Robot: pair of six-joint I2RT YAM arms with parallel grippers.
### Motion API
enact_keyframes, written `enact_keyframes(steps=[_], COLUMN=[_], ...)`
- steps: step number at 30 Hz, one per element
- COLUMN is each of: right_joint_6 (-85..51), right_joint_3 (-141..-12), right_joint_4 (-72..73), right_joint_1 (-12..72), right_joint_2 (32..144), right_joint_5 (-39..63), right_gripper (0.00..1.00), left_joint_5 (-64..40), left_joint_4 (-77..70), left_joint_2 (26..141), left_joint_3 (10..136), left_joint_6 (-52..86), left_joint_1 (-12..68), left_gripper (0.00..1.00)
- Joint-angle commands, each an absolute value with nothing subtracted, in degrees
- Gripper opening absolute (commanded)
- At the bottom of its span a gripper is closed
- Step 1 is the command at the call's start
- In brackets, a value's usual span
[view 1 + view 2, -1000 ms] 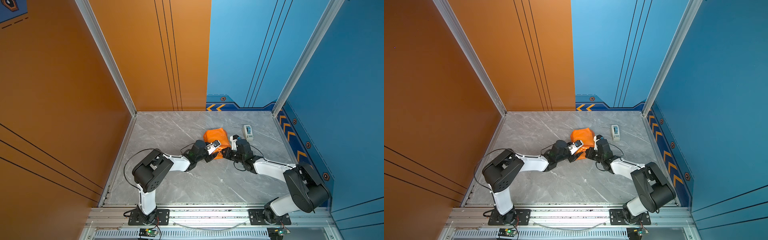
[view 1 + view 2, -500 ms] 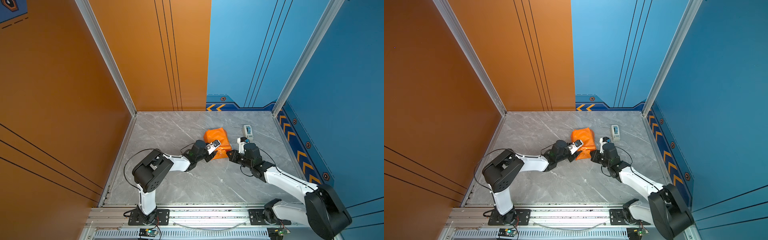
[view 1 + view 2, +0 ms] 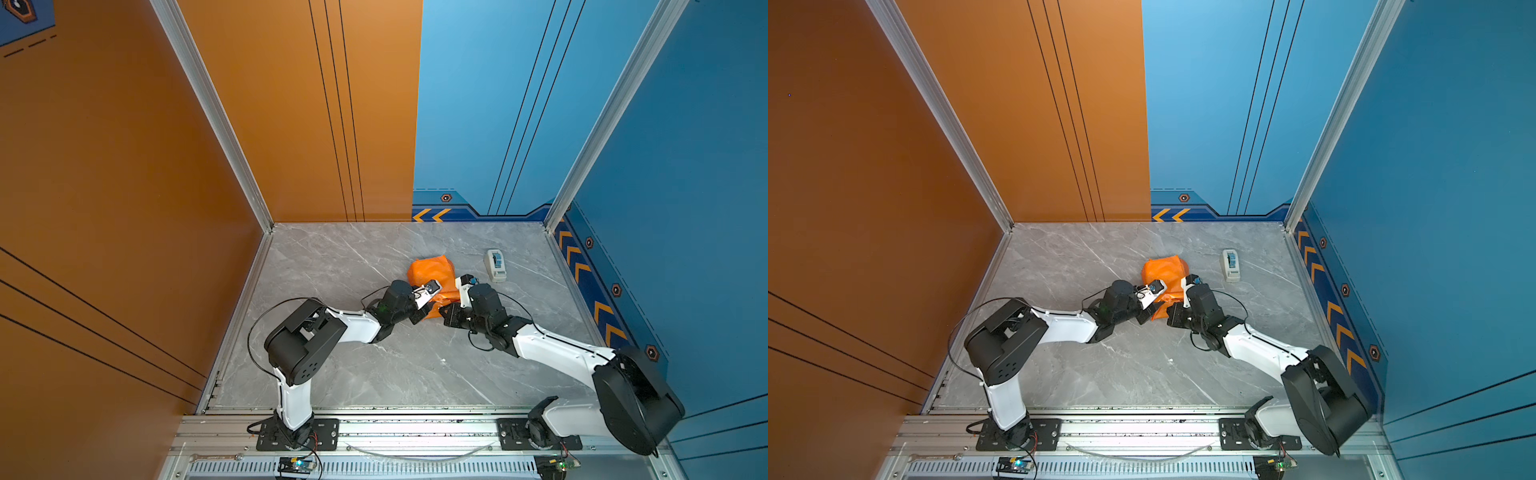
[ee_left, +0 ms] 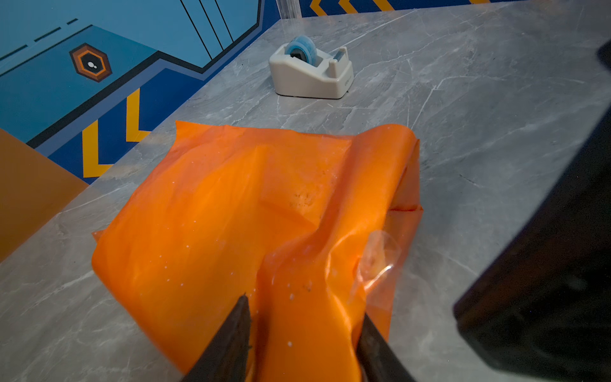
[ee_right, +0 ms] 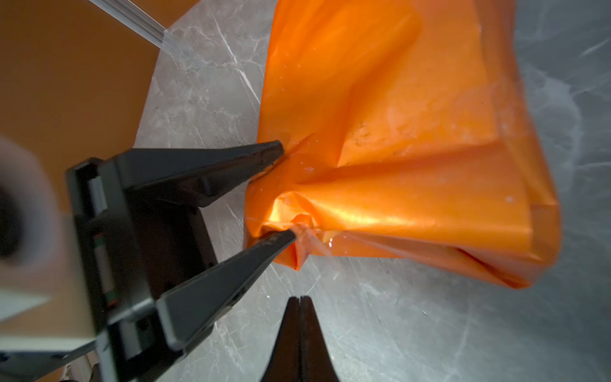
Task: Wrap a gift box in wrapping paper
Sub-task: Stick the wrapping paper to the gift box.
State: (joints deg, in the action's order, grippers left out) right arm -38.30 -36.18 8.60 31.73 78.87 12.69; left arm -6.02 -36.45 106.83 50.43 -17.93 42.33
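Note:
The wrapping paper (image 3: 430,270) lies orange side out as a crumpled bundle in mid-table, seen in both top views (image 3: 1163,268). The gift box is hidden, presumably inside it. My left gripper (image 4: 304,307) is shut on the bundle's gathered near end, and its fingers (image 5: 264,155) press the bunched paper (image 5: 413,132) from both sides. A bit of clear tape (image 4: 377,261) sticks to the paper (image 4: 231,205) by that end. My right gripper (image 5: 299,299) is shut and empty, just off the bundle's near corner over bare table, close beside the left gripper (image 3: 428,309).
A white tape dispenser (image 3: 495,265) with a blue roll stands beyond the bundle toward the back right, also in the left wrist view (image 4: 310,72). Orange and blue walls close in the grey marble table (image 3: 374,365) on three sides. Both arms meet at the bundle.
The right arm swung out to the right and came back in, its gripper now at the bundle's near corner. The left gripper stayed at the paper's near end, its jaws narrower.

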Motion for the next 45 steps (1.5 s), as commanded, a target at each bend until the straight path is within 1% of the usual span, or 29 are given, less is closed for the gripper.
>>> enact_keyframes(steps=[1,14,22,26,31,35,38,45], right_joint_6=[-36.9,-36.8,-37.2,-37.3,-38.2,-38.2,-37.8,-37.5], right_joint_3=[-38.0,-38.9,-39.2,-36.5,-30.4,-29.2,-30.5,-35.6], right_joint_4=[11.3,16.8,21.8,22.2,22.9,22.5,22.9,26.8], right_joint_1=[31.8,29.7,29.2,29.6,30.7,31.0,31.0,31.0], right_joint_2=[80.6,86.4,89.8,87.5,81.6,79.7,81.0,88.5], right_joint_5=[10.3,8.6,9.9,9.6,8.1,7.1,7.4,8.3], right_gripper=[0.0,0.0,0.0,0.0,0.0,0.0,0.0,0.0], left_joint_5=[-6.2,-6.7,-6.9,-6.6,-6.8,-6.9,-6.9,-7.2], left_joint_4=[-26.0,-26.1,-26.0,-26.0,-26.0,-26.0,-26.0,-26.0], left_joint_2=[108.9,108.6,108.6,108.5,108.6,108.5,108.4,108.4], left_joint_3=[48.7,48.6,48.5,48.5,48.5,48.5,48.6,48.7], left_joint_6=[-15.9,-15.9,-16.0,-15.9,-15.9,-15.8,-15.9,-16.0], left_joint_1=[42.9,42.9,42.9,42.8,42.8,42.8,42.8,42.8], left_gripper=[0.46,0.46,0.46,0.46,0.46,0.46,0.46,0.46])
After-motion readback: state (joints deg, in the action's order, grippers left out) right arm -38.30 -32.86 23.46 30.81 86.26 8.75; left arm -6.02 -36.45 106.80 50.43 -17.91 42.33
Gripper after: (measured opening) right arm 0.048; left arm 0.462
